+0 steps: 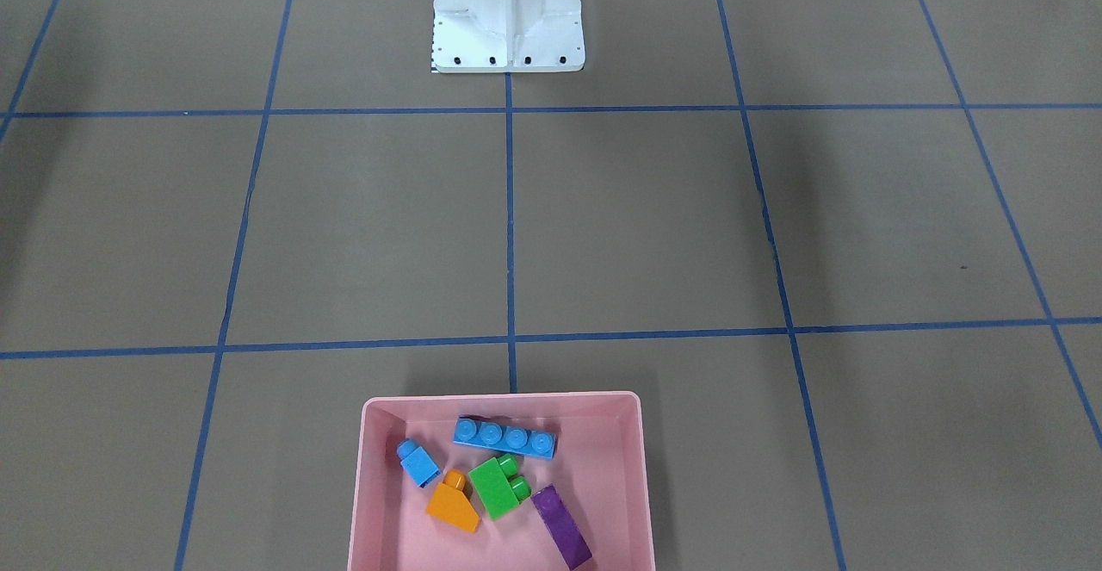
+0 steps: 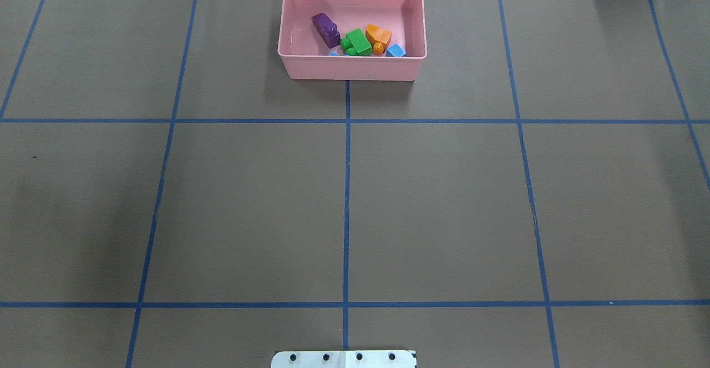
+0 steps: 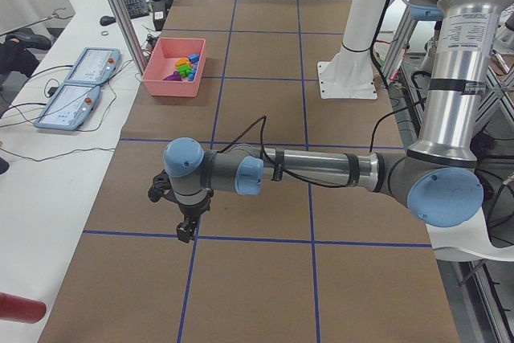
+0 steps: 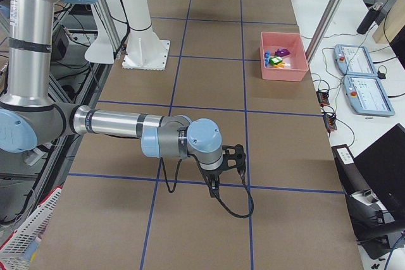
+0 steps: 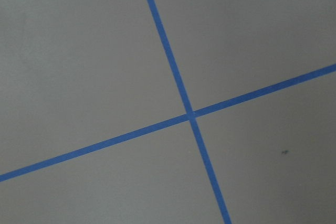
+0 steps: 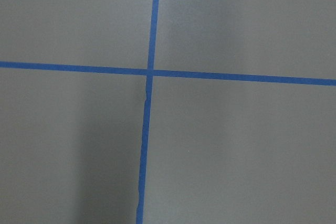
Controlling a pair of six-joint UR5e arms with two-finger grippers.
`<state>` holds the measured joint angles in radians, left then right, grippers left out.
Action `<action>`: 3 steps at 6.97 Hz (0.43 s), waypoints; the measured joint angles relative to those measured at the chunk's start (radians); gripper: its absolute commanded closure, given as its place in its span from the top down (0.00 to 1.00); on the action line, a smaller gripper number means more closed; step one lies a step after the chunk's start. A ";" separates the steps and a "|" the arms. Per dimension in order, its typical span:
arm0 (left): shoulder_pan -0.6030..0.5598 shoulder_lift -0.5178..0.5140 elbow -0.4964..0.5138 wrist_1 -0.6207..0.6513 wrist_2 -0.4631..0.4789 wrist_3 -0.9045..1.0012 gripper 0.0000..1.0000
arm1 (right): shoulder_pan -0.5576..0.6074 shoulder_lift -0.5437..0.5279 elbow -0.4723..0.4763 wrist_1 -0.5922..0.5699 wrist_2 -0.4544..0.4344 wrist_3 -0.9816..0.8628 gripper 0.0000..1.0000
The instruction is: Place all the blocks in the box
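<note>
The pink box (image 1: 499, 398) stands at the table edge far from the robot and shows in the overhead view (image 2: 352, 68) too. All five blocks lie inside it: the long blue four-stud (image 1: 505, 438), the tiny blue one-stud (image 1: 418, 462), the orange sloped one (image 1: 454, 505), the green two-stud (image 1: 499, 485) and the long purple one (image 1: 561, 525). My left gripper (image 3: 185, 229) hangs over bare table, far from the box; I cannot tell whether it is open or shut. My right gripper (image 4: 214, 184) likewise hangs over bare table; I cannot tell its state. Both wrist views show only tape lines.
The white pedestal base (image 1: 508, 15) stands at the robot's side of the table. Blue tape lines (image 2: 346, 190) grid the brown table. Two operator pendants (image 4: 361, 74) lie on a side bench beyond the box.
</note>
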<state>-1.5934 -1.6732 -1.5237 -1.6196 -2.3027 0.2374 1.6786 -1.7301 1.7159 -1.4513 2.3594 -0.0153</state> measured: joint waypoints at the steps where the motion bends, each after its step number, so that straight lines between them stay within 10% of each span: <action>1: -0.019 0.007 -0.022 0.019 -0.001 -0.005 1.00 | -0.010 0.004 0.002 0.001 0.002 0.051 1.00; 3: -0.026 0.039 -0.078 0.070 -0.004 -0.013 1.00 | -0.048 0.011 0.003 0.002 0.000 0.086 1.00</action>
<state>-1.6198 -1.6341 -1.6013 -1.5494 -2.3068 0.2241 1.6310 -1.7196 1.7187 -1.4497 2.3595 0.0707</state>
